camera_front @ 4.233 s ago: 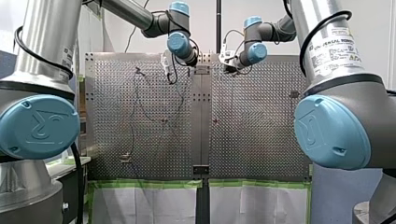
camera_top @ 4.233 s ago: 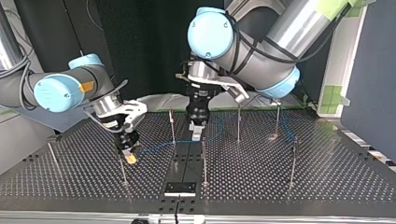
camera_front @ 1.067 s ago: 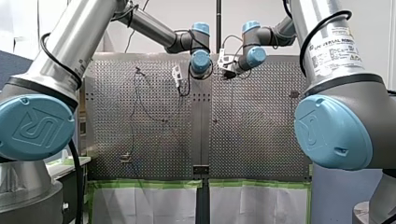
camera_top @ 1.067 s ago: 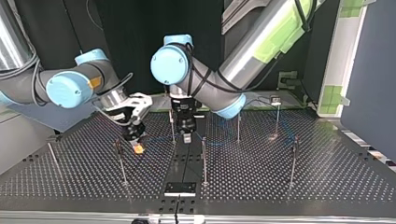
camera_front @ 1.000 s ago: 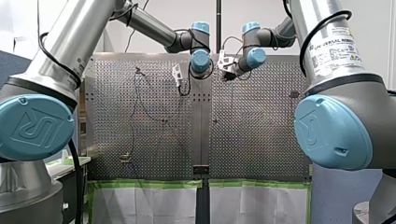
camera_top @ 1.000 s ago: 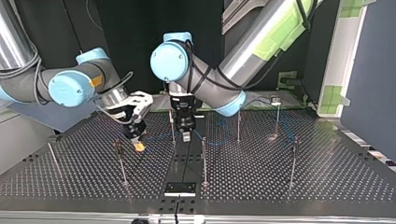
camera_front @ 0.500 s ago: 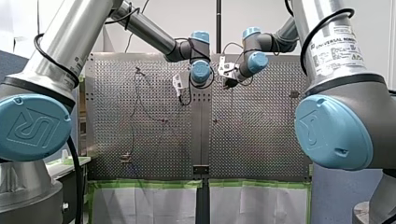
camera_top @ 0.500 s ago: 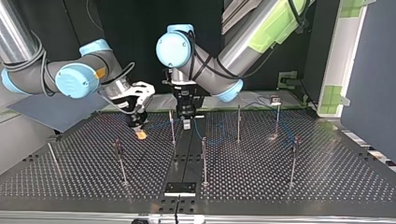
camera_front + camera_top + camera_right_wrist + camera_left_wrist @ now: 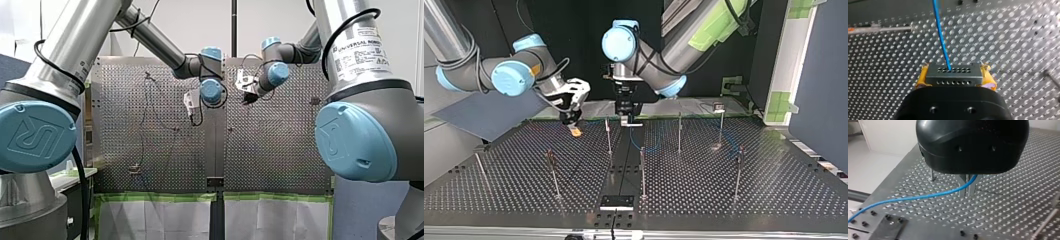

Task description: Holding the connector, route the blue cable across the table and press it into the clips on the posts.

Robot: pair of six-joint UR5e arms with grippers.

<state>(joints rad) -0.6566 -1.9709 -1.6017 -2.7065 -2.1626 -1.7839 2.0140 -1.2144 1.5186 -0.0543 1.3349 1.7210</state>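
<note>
Wrist views alone show right end effector (image 9: 955, 75) pinching connector (image 9: 953, 79), left end effector (image 9: 967, 188) pinching blue cable (image 9: 923, 197).

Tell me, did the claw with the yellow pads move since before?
Yes. In the top view my right gripper has left the post it stood beside, moving farther from the camera and slightly toward the view's middle.

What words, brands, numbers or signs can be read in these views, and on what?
"UNIVERSAL ROBOTS": white label on my right arm's silver tube, front view.
Smaller print and code under it: too blurred to read.
Embossed mark on my left arm's blue joint cap: no letters readable.
Top and wrist views: none.
</note>
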